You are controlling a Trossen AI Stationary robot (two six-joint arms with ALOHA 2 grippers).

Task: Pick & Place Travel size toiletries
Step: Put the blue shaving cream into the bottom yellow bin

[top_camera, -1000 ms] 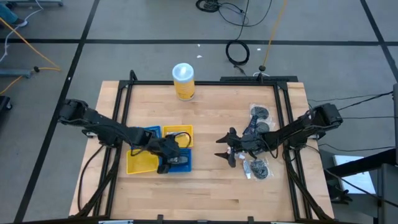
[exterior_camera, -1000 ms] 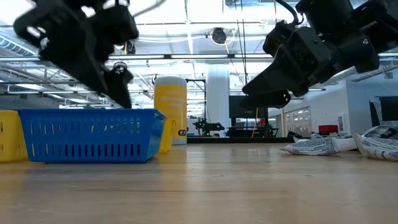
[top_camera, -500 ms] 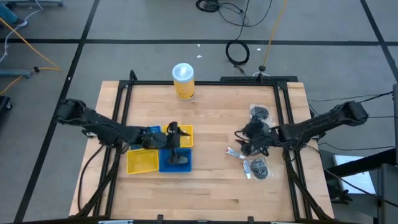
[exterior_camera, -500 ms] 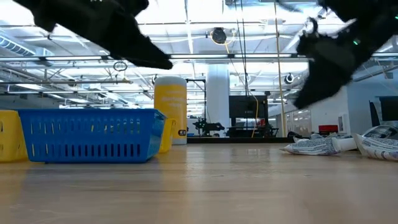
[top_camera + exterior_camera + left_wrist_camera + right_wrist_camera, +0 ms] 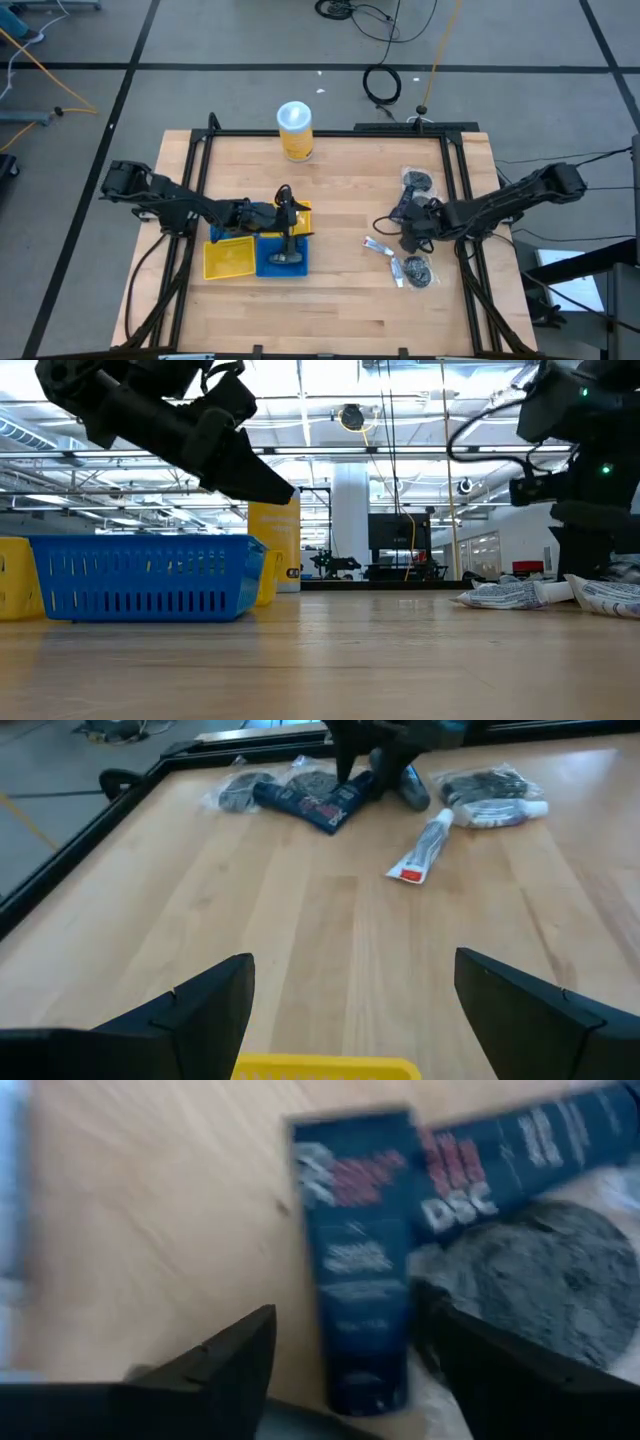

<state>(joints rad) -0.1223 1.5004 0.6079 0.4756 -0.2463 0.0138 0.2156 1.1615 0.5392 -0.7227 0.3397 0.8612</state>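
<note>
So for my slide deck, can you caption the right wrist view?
Open right end effector poised over a dark blue toiletry tube on the wooden table.

Even overhead light fills the bright room (ceiling strips glare in the low view); the right wrist view is motion-blurred.

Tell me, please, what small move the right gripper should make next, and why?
Probably a short descent onto the dark blue tube. The right gripper is open, its fingers on either side of the tube's near end, and nothing is held yet. The tube lies flat on the table among the other toiletries, partly over a second tube, so closing from lower down looks safer.
</note>
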